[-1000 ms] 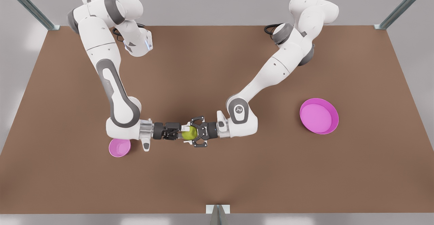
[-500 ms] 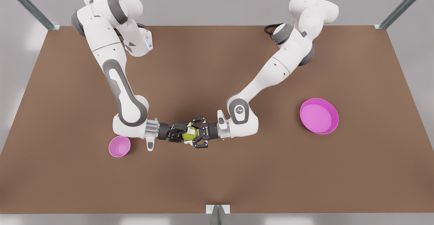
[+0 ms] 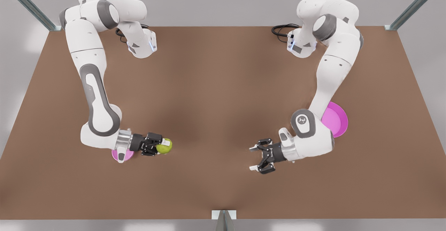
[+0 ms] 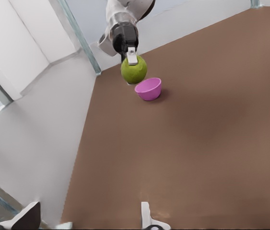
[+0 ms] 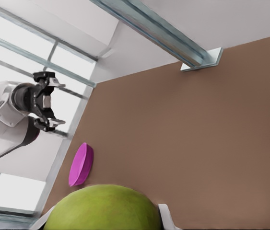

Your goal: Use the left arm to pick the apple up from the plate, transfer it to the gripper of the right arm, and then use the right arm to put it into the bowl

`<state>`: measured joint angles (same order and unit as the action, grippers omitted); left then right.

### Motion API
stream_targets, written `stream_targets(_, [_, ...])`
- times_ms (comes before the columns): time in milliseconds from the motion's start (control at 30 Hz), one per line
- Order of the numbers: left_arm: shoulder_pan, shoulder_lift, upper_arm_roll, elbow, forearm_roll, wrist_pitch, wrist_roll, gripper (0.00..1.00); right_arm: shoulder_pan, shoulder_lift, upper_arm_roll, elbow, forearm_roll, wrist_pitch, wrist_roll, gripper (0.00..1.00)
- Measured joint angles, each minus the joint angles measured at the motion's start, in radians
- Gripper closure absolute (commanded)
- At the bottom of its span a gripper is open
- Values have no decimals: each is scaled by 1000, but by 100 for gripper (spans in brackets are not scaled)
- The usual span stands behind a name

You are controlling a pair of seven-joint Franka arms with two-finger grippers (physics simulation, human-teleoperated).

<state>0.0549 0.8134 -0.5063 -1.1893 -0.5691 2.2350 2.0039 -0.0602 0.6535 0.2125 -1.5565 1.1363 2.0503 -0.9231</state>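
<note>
the apple (image 3: pixel 164 147) sat clamped between the fingers of the right gripper (image 3: pixel 161 146), which pinched it from two sides and held it up off the brown table (image 3: pixel 216 95). in the right wrist view the apple (image 5: pixel 102 209) bulged close under the camera, with one pale fingertip (image 5: pixel 167 218) pressed against its side. in the left wrist view the same apple (image 4: pixel 134 70) hung from the right gripper (image 4: pixel 133 64) just above and beside the bowl (image 4: pixel 148 88), not touching it.

the bowl (image 3: pixel 115 154) stood on the table right behind the apple-holding wrist, mostly covered by that wrist in the front view, so that a pink edge peeked out beneath it. the apple was just beyond the bowl's rim, toward the middle of the table, not over the bowl's hollow.

well away from the apple, across the bare middle of the table, the left gripper (image 3: pixel 256 159) hovered with its jaws spread wide and nothing between them. the right wrist view showed it far off, the left gripper (image 5: pixel 58 104) with fingers splayed and empty. two of its own fingertips (image 4: pixel 145 214) showed far apart in the left wrist view.

farthest from the apple, the plate (image 3: pixel 337 120) lay on the table behind the left arm's forearm, which hid part of it in the front view. the plate (image 5: pixel 81 164) appeared edge-on in the right wrist view. it held nothing.
</note>
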Motion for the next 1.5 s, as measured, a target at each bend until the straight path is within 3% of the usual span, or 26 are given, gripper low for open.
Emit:
stream_targets(100, [96, -214, 6, -8, 451, -320, -239, 0, -37, -22, -8, 48, -229, -22, 7, 31])
stream_targets(167, [121, -320, 27, -5, 621, -469, -402, 0, -64, -28, -9, 70, -368, -32, 13, 31])
stream_targets(267, [-89, -589, 410, -168, 636, -588, -624, 0, -122, -24, -10, 80, -529, -42, 10, 31])
stream_targets(333, [-139, -685, 494, -275, 629, -605, -764, 0, -144, -24, -10, 90, -638, -47, 5, 31])
stream_targets(633, [-138, -566, 523, -206, 630, -621, -1301, 0, -184, 3, -11, 117, -885, -38, -33, 30])
stream_targets(1300, [-134, -558, 519, -212, 581, -619, -1909, 0, -222, 90, 10, 38, -899, 55, -83, 29])
stream_targets(1333, [-134, -558, 519, -212, 580, -619, -1925, 0, -222, 89, 10, 35, -897, 58, -85, 24])
stream_targets(1367, [-135, -558, 519, -212, 580, -619, -1940, 0, -222, 89, 11, 34, -895, 61, -87, 0])
stream_targets(1500, [-136, -558, 519, -212, 579, -617, -1992, 0, -224, 89, 10, 40, -897, 68, -95, 0])
